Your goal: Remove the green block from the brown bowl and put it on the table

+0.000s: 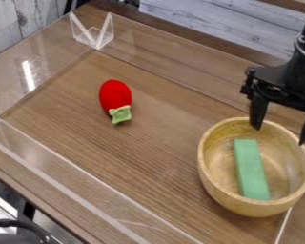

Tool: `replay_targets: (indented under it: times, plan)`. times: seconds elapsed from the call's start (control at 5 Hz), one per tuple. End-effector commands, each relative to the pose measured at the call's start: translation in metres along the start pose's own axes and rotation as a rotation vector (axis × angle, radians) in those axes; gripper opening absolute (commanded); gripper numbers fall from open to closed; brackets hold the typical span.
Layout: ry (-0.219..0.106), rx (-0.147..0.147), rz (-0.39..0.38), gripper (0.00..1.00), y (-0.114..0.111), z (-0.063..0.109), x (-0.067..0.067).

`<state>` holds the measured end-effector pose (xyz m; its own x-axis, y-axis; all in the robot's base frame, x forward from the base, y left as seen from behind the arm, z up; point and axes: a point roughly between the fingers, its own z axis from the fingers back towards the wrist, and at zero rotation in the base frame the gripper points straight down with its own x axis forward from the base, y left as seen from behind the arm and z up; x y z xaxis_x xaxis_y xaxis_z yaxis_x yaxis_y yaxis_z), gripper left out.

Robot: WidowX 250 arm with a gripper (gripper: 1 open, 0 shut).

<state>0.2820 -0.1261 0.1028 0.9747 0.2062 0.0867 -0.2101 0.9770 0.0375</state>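
A flat green block (251,169) lies lengthwise inside the brown bowl (213,177), a round tan wooden bowl at the right front of the table (142,157). My gripper (282,128) hangs pointing down over the bowl's far rim, just behind the block's far end. Its two black fingers stand wide apart with nothing between them, one finger (259,113) over the rim's left part, the other at the frame's right edge. The gripper is apart from the block.
A red strawberry-like toy with green leaves (114,97) lies left of centre. Low clear acrylic walls (41,67) edge the tabletop, with a folded clear corner piece (92,31) at the back left. The bowl sits close to the right wall.
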Motion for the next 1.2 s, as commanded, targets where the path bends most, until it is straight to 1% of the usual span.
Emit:
replay_targets:
  times: [0.0,0.2,0.4,0.6,0.8,1.0]
  plan:
    - [-0.021,-0.019,0.036,1.00,-0.004,-0.001,0.004]
    - [-0.013,-0.017,0.072,1.00,-0.008,-0.010,0.002]
    - [-0.013,-0.016,0.109,1.00,-0.009,-0.016,0.002]
    - [-0.010,-0.008,0.148,1.00,-0.010,-0.020,0.002]
    - [0.013,0.000,0.153,1.00,-0.003,-0.039,-0.003]
    - [0.033,-0.001,0.162,1.00,0.003,-0.058,-0.007]
